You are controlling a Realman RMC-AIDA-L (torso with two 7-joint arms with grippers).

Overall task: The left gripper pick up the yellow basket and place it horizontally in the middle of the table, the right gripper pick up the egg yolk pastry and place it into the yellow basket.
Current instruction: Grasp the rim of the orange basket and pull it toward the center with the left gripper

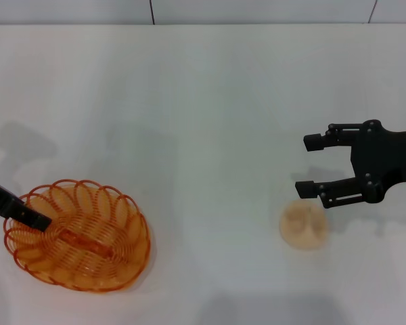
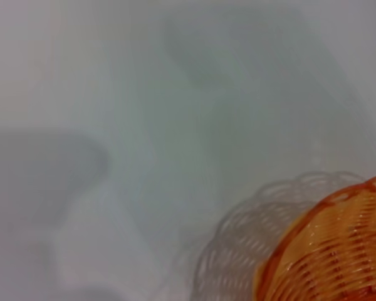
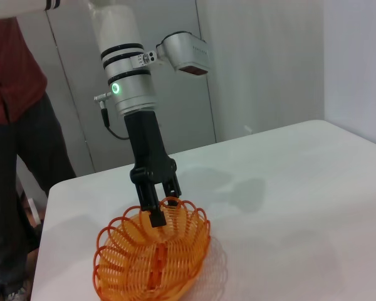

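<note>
- Amber-wire yellow basket (image 1: 78,235) sat tilted at the white table's (image 1: 203,122) near-left, the left gripper (image 3: 158,210) closing on its rim.
- Right gripper (image 1: 312,164) hung with jaws spread, just beyond the egg yolk pastry (image 1: 303,225) at near-right.

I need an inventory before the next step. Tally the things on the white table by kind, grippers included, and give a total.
Oval yellow-amber wire basket: 1
Small round cream-beige egg yolk pastry: 1
Black two-fingered grippers: 2, the left gripper closing on the basket's rim, the right gripper open above the pastry
Total: 4, all over the white table
</note>
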